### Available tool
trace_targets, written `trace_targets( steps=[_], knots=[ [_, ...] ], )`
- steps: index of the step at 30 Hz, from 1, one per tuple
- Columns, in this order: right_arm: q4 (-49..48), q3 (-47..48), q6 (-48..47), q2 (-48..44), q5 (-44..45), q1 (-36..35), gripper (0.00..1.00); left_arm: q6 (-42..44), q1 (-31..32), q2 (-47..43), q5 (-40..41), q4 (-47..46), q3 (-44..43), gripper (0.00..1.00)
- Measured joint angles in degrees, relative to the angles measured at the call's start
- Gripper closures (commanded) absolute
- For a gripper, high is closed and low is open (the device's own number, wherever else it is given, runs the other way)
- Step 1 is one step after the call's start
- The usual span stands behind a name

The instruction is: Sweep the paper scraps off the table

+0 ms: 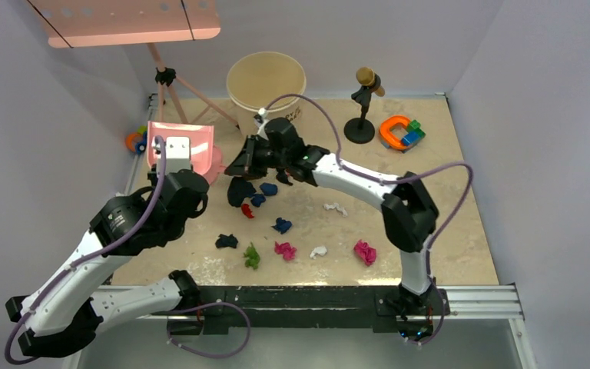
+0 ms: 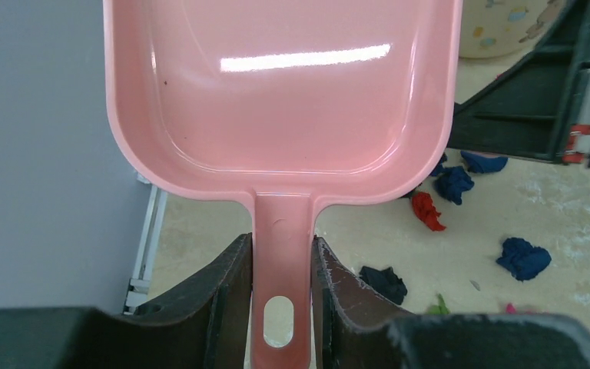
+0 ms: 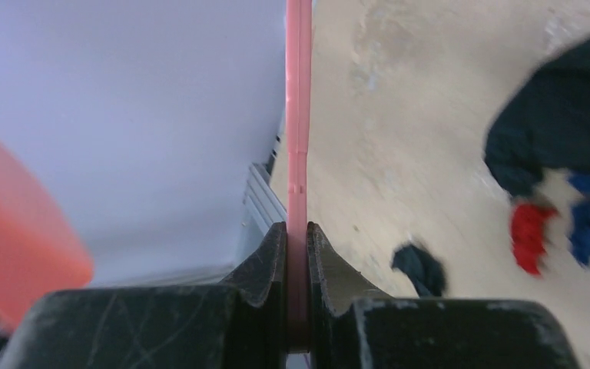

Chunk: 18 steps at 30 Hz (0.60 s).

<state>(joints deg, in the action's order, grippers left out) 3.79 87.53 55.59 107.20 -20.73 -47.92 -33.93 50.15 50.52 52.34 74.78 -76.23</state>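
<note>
We see the left arm bent up from the near left corner, its left gripper (image 2: 280,247) closed tight on the handle of a pink dustpan (image 2: 284,100) held at the far left of the table (image 1: 445,192). The pan faces away from the wrist, and its inside shows bare glossy plastic with a streak of glare.

The right arm rises from the near edge, bends at the elbow and stretches far and left across the table. Its right gripper (image 3: 298,231) sits just right of the dustpan, pinched shut on a thin pink strip (image 3: 298,115) seen edge-on; we cannot tell what that strip belongs to.

The paper scraps (image 1: 285,250) lie on the tabletop. Dark, blue and red wads cluster just beneath the right gripper, while black, green, magenta and white ones are strung out nearer the arms' bases.

A round beige bucket (image 1: 265,81) stands at the far edge, with a small microphone on a stand (image 1: 363,104) to its right and coloured toy blocks (image 1: 402,132) beyond that. Pale walls enclose the speckled beige surface.
</note>
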Motion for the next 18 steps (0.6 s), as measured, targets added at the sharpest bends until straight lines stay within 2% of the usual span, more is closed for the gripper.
trace_targets(
  steps=[4, 9, 15, 18],
  knots=[
    [-5.05, 9.40, 5.31, 11.76, -0.02, -1.73, 1.00, 2.34, -0.22, -0.42, 3.72, -0.09, -1.70, 1.00],
    [-6.62, 17.53, 10.73, 22.36, 2.14, -2.34, 1.00, 5.09, -0.22, -1.86, 6.73, -0.55, -1.92, 1.00],
    [-7.98, 25.70, 15.54, 30.49, 7.61, -2.56, 1.00, 7.85, -0.22, -3.96, 8.28, -2.93, -1.07, 1.00],
    [-5.44, 28.35, 17.99, 31.93, 8.66, -2.60, 1.00, 8.55, -0.22, -4.11, 8.57, -3.87, -0.04, 1.00]
  ],
)
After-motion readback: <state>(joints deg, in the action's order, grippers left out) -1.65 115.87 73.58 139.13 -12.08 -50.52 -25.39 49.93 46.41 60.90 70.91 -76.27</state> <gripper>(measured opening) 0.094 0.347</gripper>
